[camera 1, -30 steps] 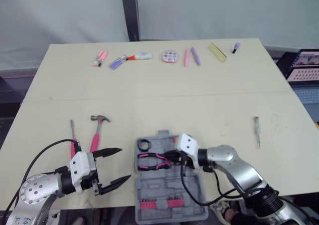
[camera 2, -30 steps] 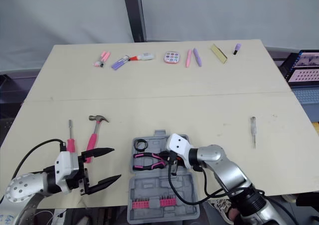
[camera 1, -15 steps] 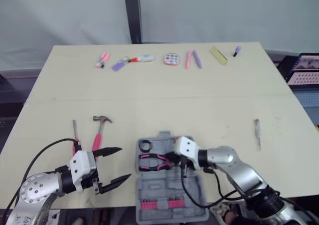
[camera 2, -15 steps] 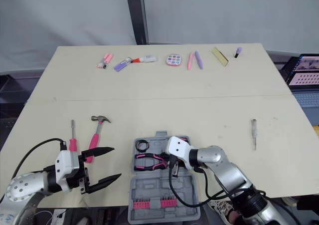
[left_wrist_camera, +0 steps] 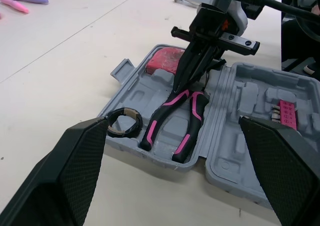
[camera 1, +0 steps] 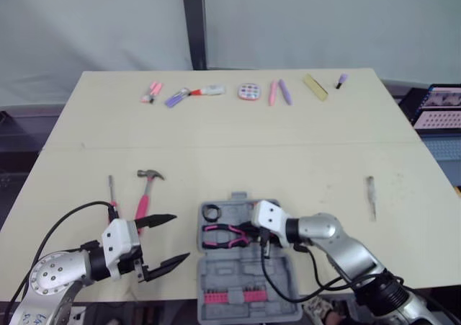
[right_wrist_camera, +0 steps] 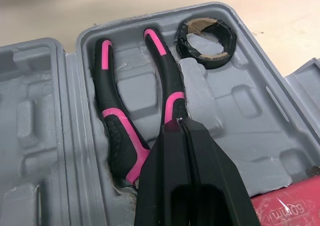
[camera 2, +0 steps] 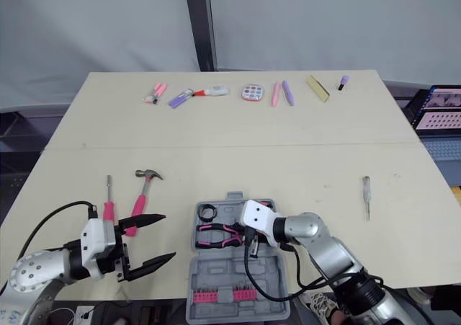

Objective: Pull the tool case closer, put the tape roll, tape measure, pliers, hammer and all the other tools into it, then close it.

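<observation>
The grey tool case (camera 1: 277, 285) lies open at the table's front edge. In it rest the pink-and-black pliers (camera 1: 222, 233), the tape roll (camera 1: 209, 211) and a red tape measure (left_wrist_camera: 164, 59). My right gripper (right_wrist_camera: 180, 123) is shut, its tips touching one pliers handle (right_wrist_camera: 167, 80). My left gripper (camera 1: 181, 236) hangs open just left of the case, with nothing between its fingers. The pink-handled hammer (camera 1: 146, 189) and a pink screwdriver (camera 1: 112, 199) lie on the table beyond it. A grey screwdriver (camera 1: 371, 195) lies far to the right.
A pink bit rack (camera 1: 230, 296) sits in the near half of the case. Markers and small items (camera 1: 248, 91) line the table's far edge. A laptop (camera 1: 441, 98) stands off the table's right side. Bare tabletop (camera 1: 245, 152) spans the middle.
The table and the things on it have shifted a little down and right in the picture. Both grippers hold the same places, and the tools lie as before on the table.
</observation>
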